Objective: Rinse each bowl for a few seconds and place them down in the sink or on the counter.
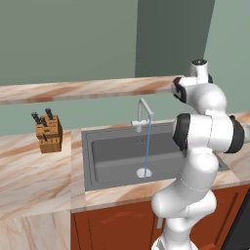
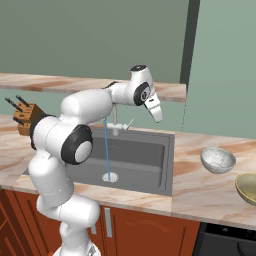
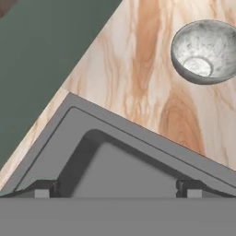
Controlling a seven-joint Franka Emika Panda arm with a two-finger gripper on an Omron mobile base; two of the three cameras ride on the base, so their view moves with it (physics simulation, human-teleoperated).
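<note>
Landmark: the sink (image 2: 145,155), a dark grey basin set into the pink-beige marbled bench (image 2: 200,192).
Water: a thin blue stream (image 2: 107,150) fell from the silver faucet (image 2: 116,125) onto the pale drain (image 2: 110,176); in the left base view the stream (image 1: 147,146) and drain (image 1: 144,172) showed plainly.
Grey bowl: the pale grey bowl (image 2: 218,160) stood upright on the bench, to the right of the sink and apart from its rim; the hand view showed the same grey bowl (image 3: 205,50) whole but for its far edge, cut by the frame.
Olive-gold bowl: the olive-gold bowl (image 2: 247,188) lay farther right of the sink than the grey one, cut off by the picture's edge, so less than half of it could be seen.
Tool: the tool (image 2: 156,111) hung in the air above the sink's right rear corner, pointing down and a little right, touching nothing; its fingers stood wide apart and empty, with the two dark fingertips (image 3: 46,188) barely rising at the bottom of the hand view.
Hidden by arm: in the left base view the arm (image 1: 202,141) covered the sink's right end and the bench beyond it.
Knife block: a wooden knife block (image 1: 48,132) stood on the bench left of the sink; in the right base view the arm partly covered it.
Shelf: a narrow marbled shelf (image 1: 88,89) ran along the wall above the sink.
</note>
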